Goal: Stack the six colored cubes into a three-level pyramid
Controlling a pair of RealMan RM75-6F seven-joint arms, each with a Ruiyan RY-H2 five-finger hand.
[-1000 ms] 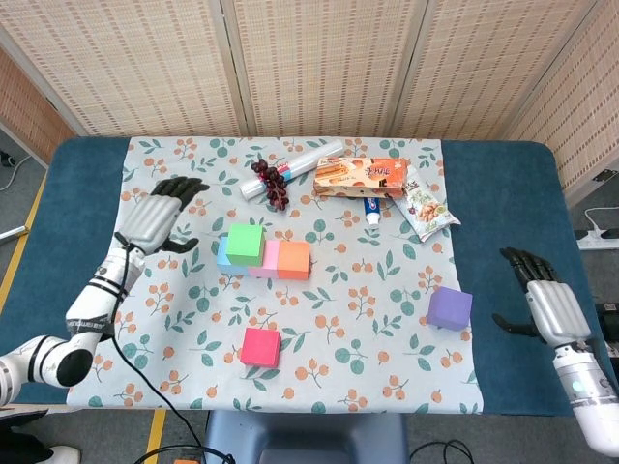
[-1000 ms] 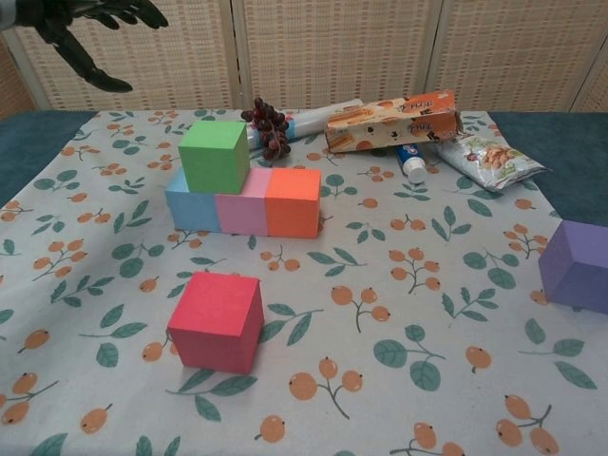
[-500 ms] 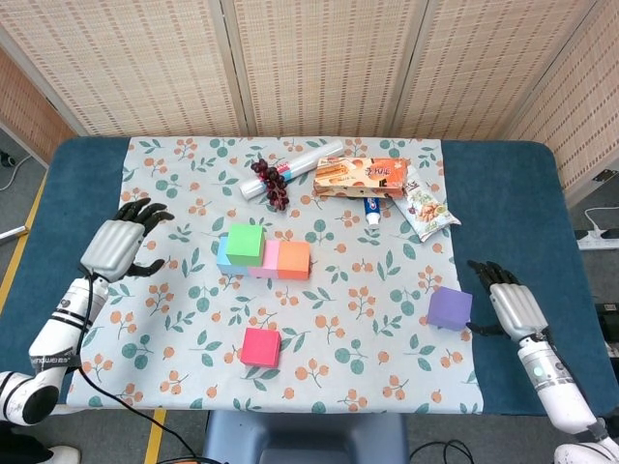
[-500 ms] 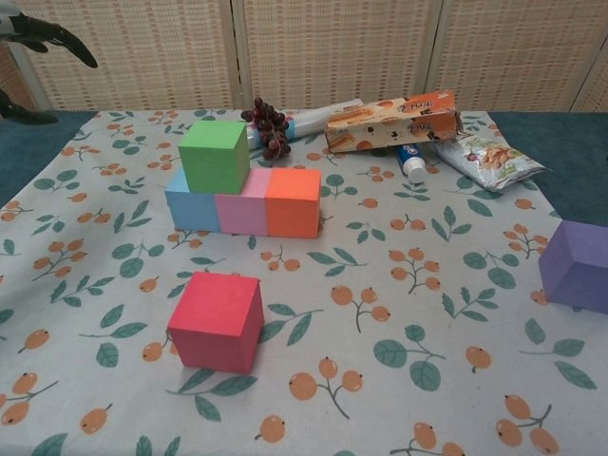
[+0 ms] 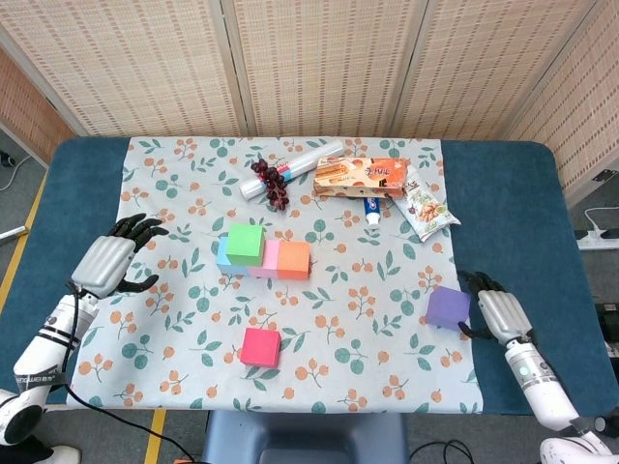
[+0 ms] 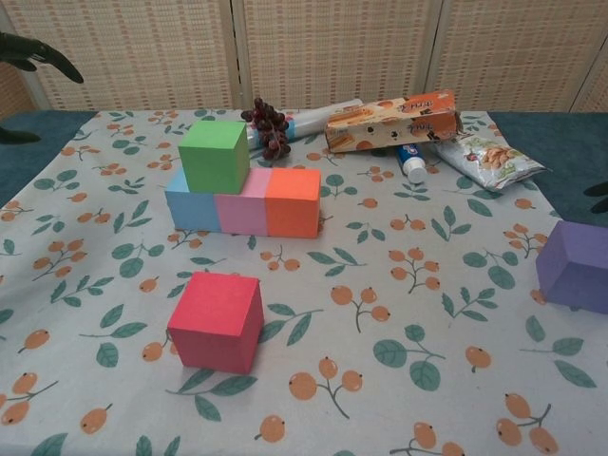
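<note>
A row of blue (image 5: 221,256), pink (image 5: 268,258) and orange (image 5: 294,259) cubes lies mid-table. A green cube (image 5: 246,244) sits on top, over the blue and pink ones. The red cube (image 5: 260,346) stands alone near the front edge, and the purple cube (image 5: 449,307) stands at the right. My left hand (image 5: 111,263) hovers open, well left of the row, with only its fingers (image 6: 33,49) in the chest view. My right hand (image 5: 491,309) is open right beside the purple cube (image 6: 575,266), fingers reaching along its right side; I cannot tell whether they touch it.
Along the far side of the floral cloth (image 5: 368,319) lie a bunch of grapes (image 5: 272,180), a rolled tube (image 5: 295,166), an orange snack box (image 5: 361,177), a small tube (image 5: 371,210) and a snack bag (image 5: 426,208). Blue table surface (image 5: 508,203) flanks the cloth.
My left hand has pulled back from near the stack, to the left and toward the front. My right hand has moved in to the left until it is beside the purple cube.
</note>
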